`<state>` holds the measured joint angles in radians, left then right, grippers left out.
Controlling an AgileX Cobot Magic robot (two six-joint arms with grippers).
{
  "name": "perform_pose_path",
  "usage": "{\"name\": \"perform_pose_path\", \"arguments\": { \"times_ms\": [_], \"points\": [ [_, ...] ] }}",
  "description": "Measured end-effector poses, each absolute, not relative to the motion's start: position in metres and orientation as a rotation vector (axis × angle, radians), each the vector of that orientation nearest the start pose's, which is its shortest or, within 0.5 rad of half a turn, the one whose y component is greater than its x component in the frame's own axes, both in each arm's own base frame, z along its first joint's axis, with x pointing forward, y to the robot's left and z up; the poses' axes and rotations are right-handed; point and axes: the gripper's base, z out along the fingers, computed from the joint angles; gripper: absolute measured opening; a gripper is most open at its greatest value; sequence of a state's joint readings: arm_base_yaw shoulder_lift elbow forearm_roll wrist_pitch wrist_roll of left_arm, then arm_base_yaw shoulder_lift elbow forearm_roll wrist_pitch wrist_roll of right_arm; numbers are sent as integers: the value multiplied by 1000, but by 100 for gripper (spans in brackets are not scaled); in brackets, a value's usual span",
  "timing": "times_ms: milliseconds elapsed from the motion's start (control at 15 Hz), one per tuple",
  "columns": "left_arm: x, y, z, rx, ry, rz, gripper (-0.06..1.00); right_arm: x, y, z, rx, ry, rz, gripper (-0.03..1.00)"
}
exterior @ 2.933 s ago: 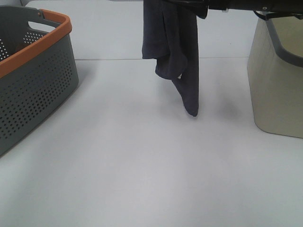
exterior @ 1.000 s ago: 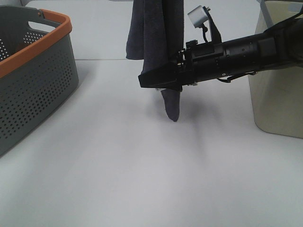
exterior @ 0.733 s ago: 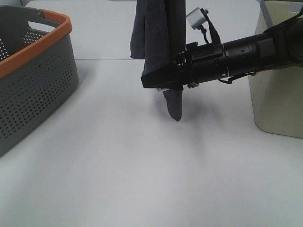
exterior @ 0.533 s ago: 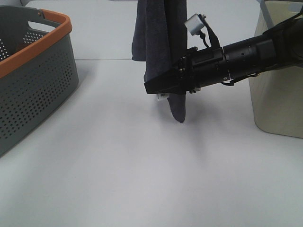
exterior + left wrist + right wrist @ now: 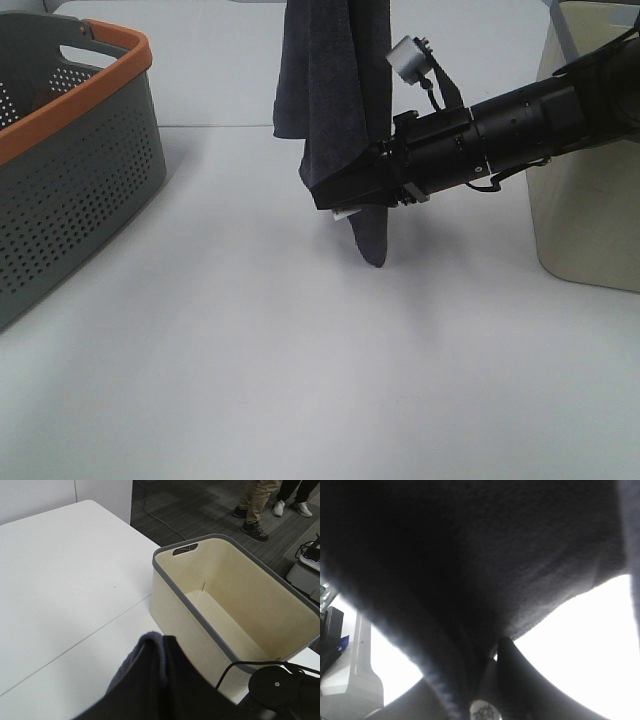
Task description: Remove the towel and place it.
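The dark towel (image 5: pixel 335 90) hangs down from above the top edge of the exterior view, its lowest tip just above the white table (image 5: pixel 300 380). My left gripper is out of that view; in the left wrist view the bunched towel (image 5: pixel 150 680) covers its fingers. My right gripper (image 5: pixel 335 195) reaches in from the right, and its jaws have closed on the towel's lower part. A small white tag (image 5: pixel 343 213) shows just under it. In the right wrist view the towel (image 5: pixel 470 555) fills the frame above one dark finger (image 5: pixel 512 680).
A grey perforated basket with an orange rim (image 5: pixel 120 60) stands at the left. At the right stands a beige basket (image 5: pixel 585 200); the left wrist view shows its grey rim (image 5: pixel 210 540). People's legs (image 5: pixel 260 505) stand on the floor beyond the table.
My right gripper's jaws have closed in on the towel's lower part, and the arm has moved down. The towel has swung a little with it.
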<state>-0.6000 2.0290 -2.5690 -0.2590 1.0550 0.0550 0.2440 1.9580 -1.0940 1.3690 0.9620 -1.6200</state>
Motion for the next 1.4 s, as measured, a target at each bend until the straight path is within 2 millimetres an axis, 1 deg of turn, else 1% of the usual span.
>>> {"name": "perform_pose_path", "arguments": {
  "times_ms": [133,267,400,533,600,733,933,1067,1133,1200,1267,1400],
  "points": [
    [344,-260,488,676,1924,-646,0,334,158,168,-996,2147,1136,21],
    [344,-260,488,676,1924,-643,0,332,158,180,-1012,2117,1117,19],
    [344,-260,488,676,1924,-643,0,330,157,188,-1032,2099,1100,19],
    [344,-260,488,676,1924,-643,0,330,156,187,-1042,2111,1082,18],
    [344,-260,488,676,1924,-643,0,330,156,186,-1034,2128,1075,16],
    [344,-260,488,677,1923,-642,0,329,155,185,-1011,2164,1085,2],
    [344,-257,484,692,1965,-600,0,327,153,186,-967,2243,1098,2],
    [346,-254,481,666,2004,-557,0,322,150,195,-944,2312,1077,2],
    [348,-250,479,626,2032,-513,0,319,148,198,-951,2334,1057,2],
    [353,-242,477,533,2071,-414,0,312,142,209,-977,2391,979,2],
    [354,-239,477,501,2081,-390,0,310,139,213,-996,2402,940,2],
    [359,-233,472,413,2129,-309,0,300,128,236,-1030,2433,778,2]
  ]
}}
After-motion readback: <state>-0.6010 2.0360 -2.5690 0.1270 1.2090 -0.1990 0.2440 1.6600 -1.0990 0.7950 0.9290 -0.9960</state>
